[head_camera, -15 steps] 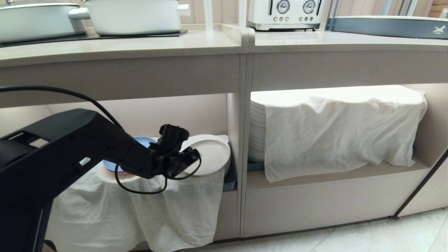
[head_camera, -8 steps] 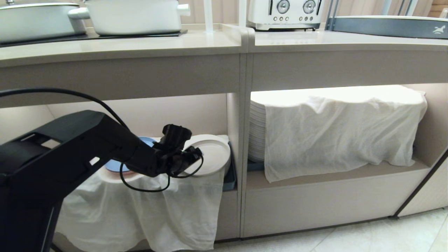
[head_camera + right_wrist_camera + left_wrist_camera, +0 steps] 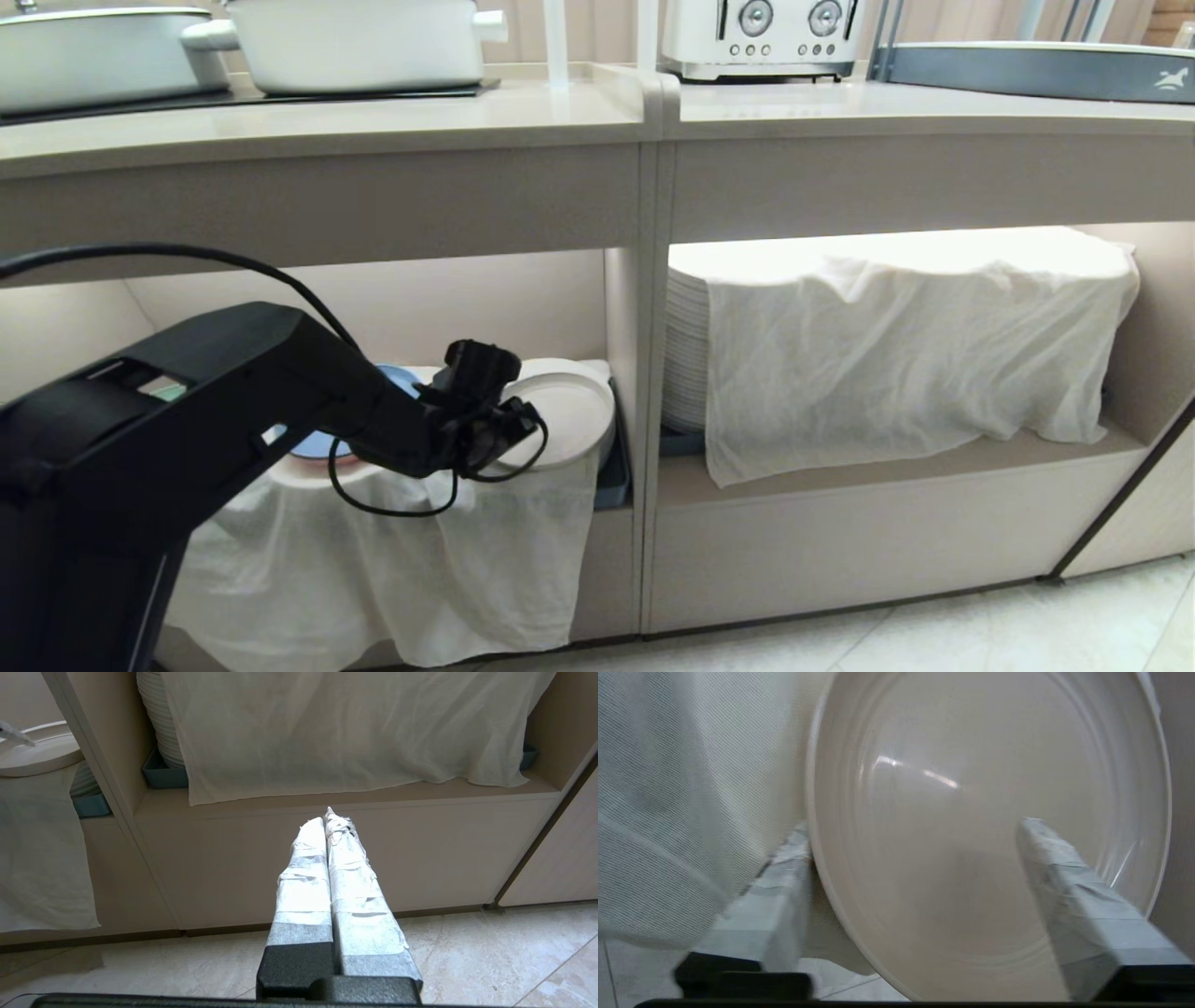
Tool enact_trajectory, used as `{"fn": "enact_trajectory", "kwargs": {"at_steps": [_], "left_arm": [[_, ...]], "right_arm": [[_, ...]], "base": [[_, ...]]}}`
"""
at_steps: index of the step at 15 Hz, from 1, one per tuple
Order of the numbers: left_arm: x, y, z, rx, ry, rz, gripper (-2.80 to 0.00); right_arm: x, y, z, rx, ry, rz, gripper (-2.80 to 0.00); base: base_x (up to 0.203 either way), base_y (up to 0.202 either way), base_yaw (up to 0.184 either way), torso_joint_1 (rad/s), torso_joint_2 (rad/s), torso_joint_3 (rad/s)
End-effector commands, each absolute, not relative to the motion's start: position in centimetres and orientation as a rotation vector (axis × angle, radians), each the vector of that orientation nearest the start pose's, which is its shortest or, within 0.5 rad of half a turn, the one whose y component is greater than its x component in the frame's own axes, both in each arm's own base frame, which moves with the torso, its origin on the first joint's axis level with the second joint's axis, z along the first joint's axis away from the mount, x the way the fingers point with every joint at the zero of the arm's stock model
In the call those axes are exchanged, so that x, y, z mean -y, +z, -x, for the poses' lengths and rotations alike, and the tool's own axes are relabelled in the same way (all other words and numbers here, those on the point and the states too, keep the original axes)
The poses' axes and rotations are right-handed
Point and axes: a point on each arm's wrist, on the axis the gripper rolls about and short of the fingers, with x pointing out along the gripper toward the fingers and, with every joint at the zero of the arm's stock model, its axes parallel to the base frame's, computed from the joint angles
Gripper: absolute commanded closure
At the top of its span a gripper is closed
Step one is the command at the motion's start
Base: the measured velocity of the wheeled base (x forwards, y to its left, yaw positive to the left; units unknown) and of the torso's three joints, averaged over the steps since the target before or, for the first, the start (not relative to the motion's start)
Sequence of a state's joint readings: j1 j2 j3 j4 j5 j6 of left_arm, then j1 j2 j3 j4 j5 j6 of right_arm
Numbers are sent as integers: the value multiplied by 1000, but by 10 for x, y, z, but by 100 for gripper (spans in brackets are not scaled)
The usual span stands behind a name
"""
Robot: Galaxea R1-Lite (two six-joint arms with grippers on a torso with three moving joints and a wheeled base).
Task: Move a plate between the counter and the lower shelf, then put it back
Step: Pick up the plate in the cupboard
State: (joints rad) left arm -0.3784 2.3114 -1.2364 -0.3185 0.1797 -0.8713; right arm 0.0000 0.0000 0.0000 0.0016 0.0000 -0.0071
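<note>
Plate: your cream plate (image 3: 560, 415) sits in the lower shelf (image 3: 485, 299), on top of a cloth-draped stack at the bay's right end, close to the dividing wall. It is round, so it has no long axis; it sits tilted, its face toward you.
Left hand: your left hand (image 3: 915, 840) is at the plate's near-left rim. Its taped fingers (image 3: 1069, 891) stand wide apart, one below the rim and one above the plate's face. They straddle the edge without clamping it; you cannot tell whether the lower finger touches the rim.
Left arm: it reaches in from your left, across the front of the bay, with a black cable (image 3: 392, 495) looping under the wrist.
Right hand: your right hand (image 3: 329, 816) hangs low over the floor (image 3: 467, 952) in front of the neighbouring bay, fingers pressed together, holding nothing.
Neighbours: a blue plate (image 3: 392, 383) lies just left of the cream one, partly hidden by the arm. A white cloth (image 3: 373, 560) hangs down over the shelf front.
Worktop: you see the worktop (image 3: 373, 117) above, carrying two pots (image 3: 355, 42) and a toaster (image 3: 761, 37).
</note>
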Motion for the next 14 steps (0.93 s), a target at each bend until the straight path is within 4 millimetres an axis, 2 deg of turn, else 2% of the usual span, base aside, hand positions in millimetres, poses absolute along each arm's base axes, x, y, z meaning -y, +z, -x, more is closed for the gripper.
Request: {"fn": "enact_trajectory", "kwargs": {"at_steps": [1, 8, 14], "left_arm": [[156, 30, -397, -755, 141, 619, 0], [156, 33, -399, -742, 142, 626, 0], [149, 26, -393, -763, 183, 609, 0]], "right_arm": [[0, 75, 23, -2, 0, 8, 0], [0, 75, 23, -2, 0, 8, 0], [0, 75, 23, -2, 0, 8, 0]], "base": [[0, 0, 0, 0, 0, 0], [0, 0, 0, 0, 0, 0], [0, 0, 0, 0, 0, 0]]}}
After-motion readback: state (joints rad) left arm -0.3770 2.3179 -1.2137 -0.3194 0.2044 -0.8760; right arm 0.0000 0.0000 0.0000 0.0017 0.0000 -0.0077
